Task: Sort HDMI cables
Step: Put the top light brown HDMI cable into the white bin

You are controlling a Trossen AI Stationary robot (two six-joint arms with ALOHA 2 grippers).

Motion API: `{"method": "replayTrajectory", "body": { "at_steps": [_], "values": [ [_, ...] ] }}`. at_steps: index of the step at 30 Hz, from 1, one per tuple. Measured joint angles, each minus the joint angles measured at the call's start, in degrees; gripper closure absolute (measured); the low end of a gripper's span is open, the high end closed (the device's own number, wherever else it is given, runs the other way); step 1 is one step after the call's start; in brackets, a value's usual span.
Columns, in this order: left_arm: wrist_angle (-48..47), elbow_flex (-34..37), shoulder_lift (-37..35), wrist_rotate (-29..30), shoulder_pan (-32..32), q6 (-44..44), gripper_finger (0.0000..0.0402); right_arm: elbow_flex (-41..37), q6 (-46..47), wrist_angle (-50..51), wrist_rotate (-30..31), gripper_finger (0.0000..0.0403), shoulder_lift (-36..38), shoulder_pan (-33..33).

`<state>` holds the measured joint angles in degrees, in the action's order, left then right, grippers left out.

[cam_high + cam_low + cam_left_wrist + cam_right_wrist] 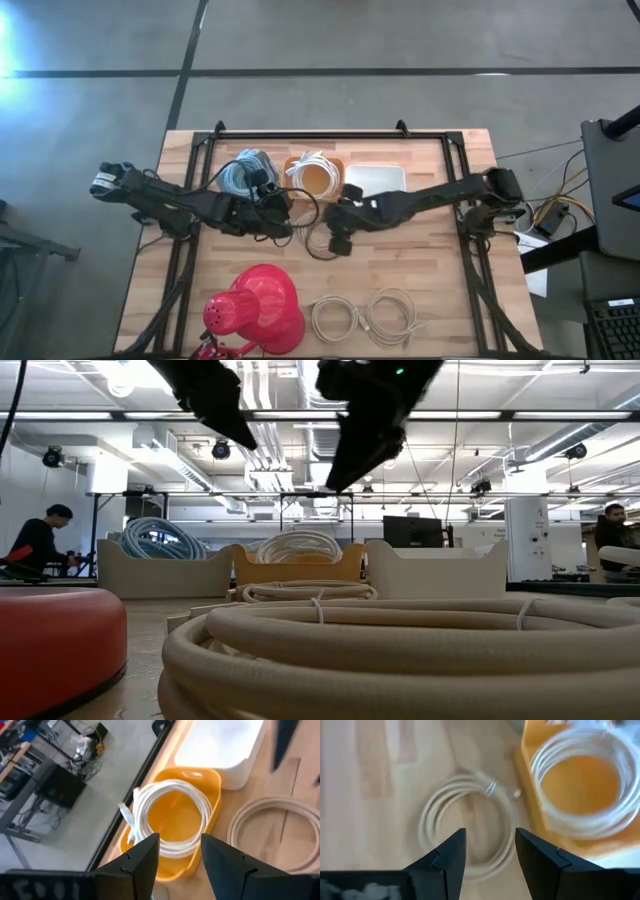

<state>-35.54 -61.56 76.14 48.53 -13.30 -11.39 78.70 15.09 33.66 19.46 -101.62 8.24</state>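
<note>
From above my arms partly hide a beige cable [465, 837] on the desk [430, 270], yet my right hand [487, 857], open and empty, sees it beside the orange tray [555, 827]; my left hand [180, 862] gapes empty too.

Open-plan lab: ceiling strip lights [560, 422], monitor [412, 531], seated person [38, 540].

No legible text, label, brand, number or sign is found on any item or surface in the views.
</note>
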Motion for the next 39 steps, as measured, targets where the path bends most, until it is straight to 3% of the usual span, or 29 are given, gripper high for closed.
{"method": "replayTrajectory", "body": {
  "at_steps": [8,15,29,36,39],
  "values": [
    [-3.92,0.29,-0.44,0.07,-3.59,-7.72,0.0225,-14.12,22.11,-5.95,-0.61,0.0236,5.4,2.88],
    [-3.5,1.01,-1.14,1.96,-4.29,-9.74,0.0225,-20.21,29.11,-19.33,-4.68,0.0236,4.39,0.75],
    [-4.0,1.01,-1.18,1.97,-4.29,-9.69,0.0225,-15.17,28.41,-21.2,-4.04,0.0236,-4.73,-0.89],
    [-4.02,2.17,-1.18,1.97,-4.29,-9.62,0.0225,-13.46,36.11,-13.59,5.99,0.0236,-5.27,-1.0],
    [-4.09,2.9,-1.18,1.99,-4.26,-9.62,0.0225,-14.28,38.83,-13.86,6.15,0.0236,-5.2,-1.02]
  ]
}}
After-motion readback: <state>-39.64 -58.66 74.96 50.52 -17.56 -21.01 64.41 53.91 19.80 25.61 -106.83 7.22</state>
